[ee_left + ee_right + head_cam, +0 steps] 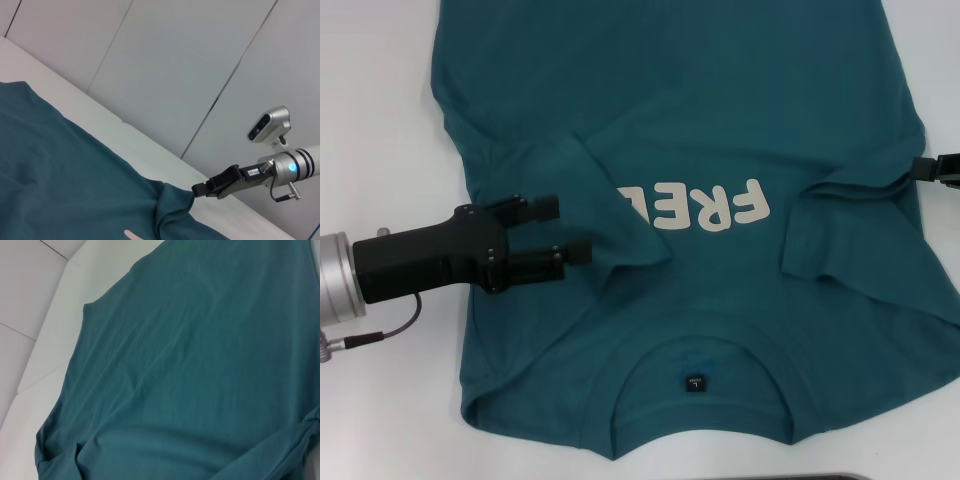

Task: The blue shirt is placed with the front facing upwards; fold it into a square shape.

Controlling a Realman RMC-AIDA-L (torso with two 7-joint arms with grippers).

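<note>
Head view, left to right. My left tool (563,230), black and two-fingered, hovers over the left side of the large dark teal-blue cotton T-shirt (720,110), its fingers fully open and gripping nothing. The shirt lies spread front-up on the white counter (380,110), collar towards me, with the ribbed round collar and its small black neck label (692,383) nearest the lower edge. The left short sleeve (610,200) is already turned inward across the chest, covering the end of the cream "FREE" lettering (705,208). The right short sleeve (840,235) is likewise folded in, lying just beside the lettering. At the far right, my right tool (928,168) meets the shirt's edge near that sleeve; in the left wrist view it (200,189) touches a raised bunch of cloth, but I cannot tell whether it is clamped.

Step in hand, as I judge it: sleeve folding, nearly complete. The next move calls for grasping both side edges and carrying them inward, keeping the folds parallel so that the body narrows evenly.
</note>
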